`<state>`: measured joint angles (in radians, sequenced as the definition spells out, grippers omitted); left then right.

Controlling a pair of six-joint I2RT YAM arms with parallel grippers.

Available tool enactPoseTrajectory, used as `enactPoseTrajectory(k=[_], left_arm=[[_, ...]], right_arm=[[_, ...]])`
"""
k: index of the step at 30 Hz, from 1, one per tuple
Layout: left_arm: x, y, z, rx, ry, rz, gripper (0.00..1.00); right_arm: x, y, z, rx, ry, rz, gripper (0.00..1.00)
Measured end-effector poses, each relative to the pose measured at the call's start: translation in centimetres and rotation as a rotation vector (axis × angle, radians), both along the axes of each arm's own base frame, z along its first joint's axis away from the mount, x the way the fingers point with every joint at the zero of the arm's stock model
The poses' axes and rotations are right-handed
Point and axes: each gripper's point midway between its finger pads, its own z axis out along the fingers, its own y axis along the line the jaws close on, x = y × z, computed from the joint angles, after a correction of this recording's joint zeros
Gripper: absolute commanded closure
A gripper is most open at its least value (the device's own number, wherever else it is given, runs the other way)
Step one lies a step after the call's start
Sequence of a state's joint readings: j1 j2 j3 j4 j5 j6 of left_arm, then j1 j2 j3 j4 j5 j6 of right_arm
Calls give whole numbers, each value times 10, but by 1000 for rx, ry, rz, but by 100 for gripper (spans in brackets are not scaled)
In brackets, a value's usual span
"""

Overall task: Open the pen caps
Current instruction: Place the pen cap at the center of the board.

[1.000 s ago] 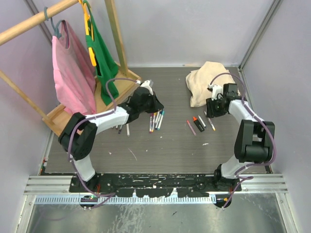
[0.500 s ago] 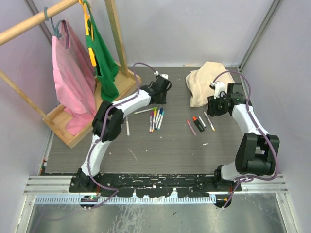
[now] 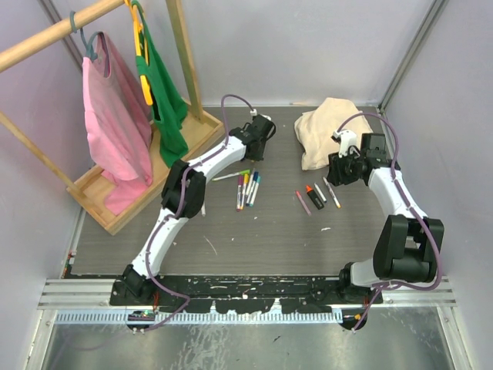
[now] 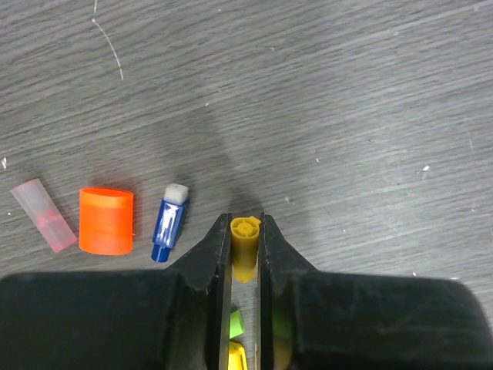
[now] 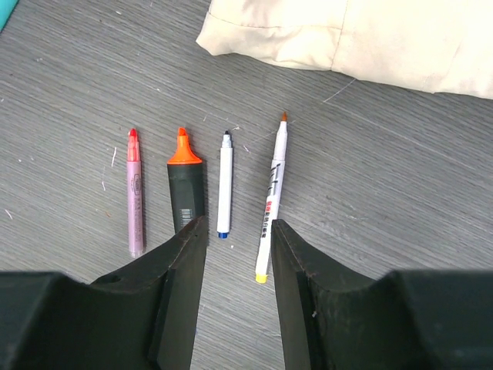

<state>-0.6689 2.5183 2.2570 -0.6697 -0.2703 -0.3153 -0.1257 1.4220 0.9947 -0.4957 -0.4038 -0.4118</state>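
In the left wrist view my left gripper (image 4: pixel 246 227) is shut on a small yellow pen cap (image 4: pixel 245 248), held just above the table. Three loose caps lie to its left: a blue one (image 4: pixel 168 223), a wide orange one (image 4: pixel 106 220) and a clear pinkish one (image 4: pixel 44 226). From above, the left gripper (image 3: pixel 262 132) is stretched to the far middle of the table. My right gripper (image 5: pixel 239 231) is open with nothing between its fingers. It hovers over uncapped pens: a pink one (image 5: pixel 135 193), a black highlighter (image 5: pixel 186 193), and two white ones (image 5: pixel 224 185) (image 5: pixel 271 200).
A cluster of capped coloured pens (image 3: pixel 247 187) lies mid-table. A cream cloth (image 3: pixel 327 137) is bunched at the far right, close to the right gripper. A wooden rack (image 3: pixel 108 196) with pink and green garments stands at the left.
My left arm has stretched out toward the far middle of the table and come down beside the pen cluster. The right arm has risen a little.
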Motion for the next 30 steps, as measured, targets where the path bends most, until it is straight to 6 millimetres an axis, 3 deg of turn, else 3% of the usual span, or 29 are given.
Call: enactPoseTrajectory(k=[7, 22, 25, 30], left_arm=[[5, 6, -7, 19, 2, 4, 71], [0, 5, -2, 19, 8, -6, 64], [-10, 7, 11, 12, 7, -18, 63], [-34, 2, 70, -62, -65, -71, 61]], right_arm=[[0, 2, 3, 9, -10, 10, 55], [-2, 4, 13, 24, -41, 22, 55], [-2, 6, 14, 30, -44, 28, 55], [-4, 9, 16, 43, -47, 46, 55]])
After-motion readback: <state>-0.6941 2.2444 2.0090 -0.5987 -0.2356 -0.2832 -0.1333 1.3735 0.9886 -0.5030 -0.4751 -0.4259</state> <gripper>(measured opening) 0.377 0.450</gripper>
